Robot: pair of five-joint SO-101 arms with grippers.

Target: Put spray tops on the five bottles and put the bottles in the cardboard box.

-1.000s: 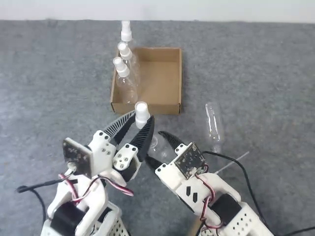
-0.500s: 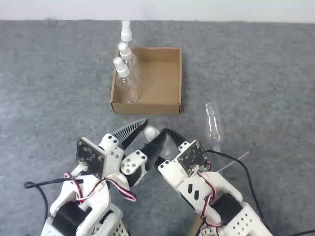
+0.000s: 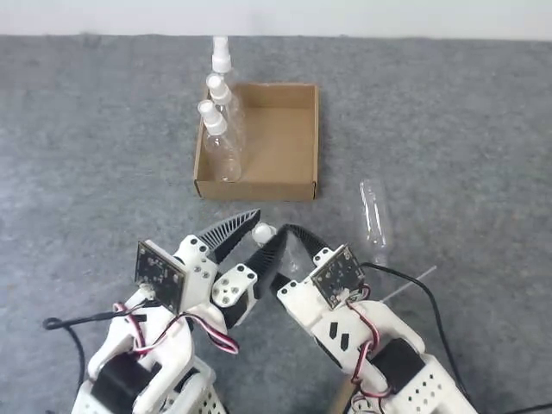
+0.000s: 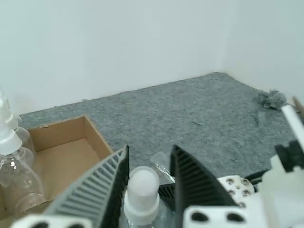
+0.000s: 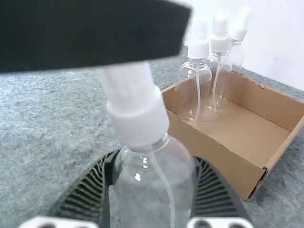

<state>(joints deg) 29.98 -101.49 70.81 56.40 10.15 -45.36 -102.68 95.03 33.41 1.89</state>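
Observation:
A clear bottle (image 5: 153, 187) stands upright between the two arms, with my right gripper (image 5: 154, 164) shut on its body. A white spray top (image 5: 135, 102) sits on its neck, with the dip tube running down inside. My left gripper (image 4: 145, 175) is closing on that spray top (image 4: 141, 187) from above. In the high view the spray top (image 3: 263, 232) shows between the left gripper (image 3: 252, 237) and the right gripper (image 3: 280, 254), just in front of the cardboard box (image 3: 256, 188). Three capped bottles (image 3: 220, 142) stand along one side of the box.
A clear bottle without a top (image 3: 373, 216) lies on the grey mat to the right of the box. A thin white tube (image 3: 405, 285) lies near the right arm's cable. The other half of the box floor (image 3: 289, 138) is bare.
The left gripper has brought the spray top back from beside the box front and down onto the bottle held by the right gripper. Over the last half second almost nothing moved.

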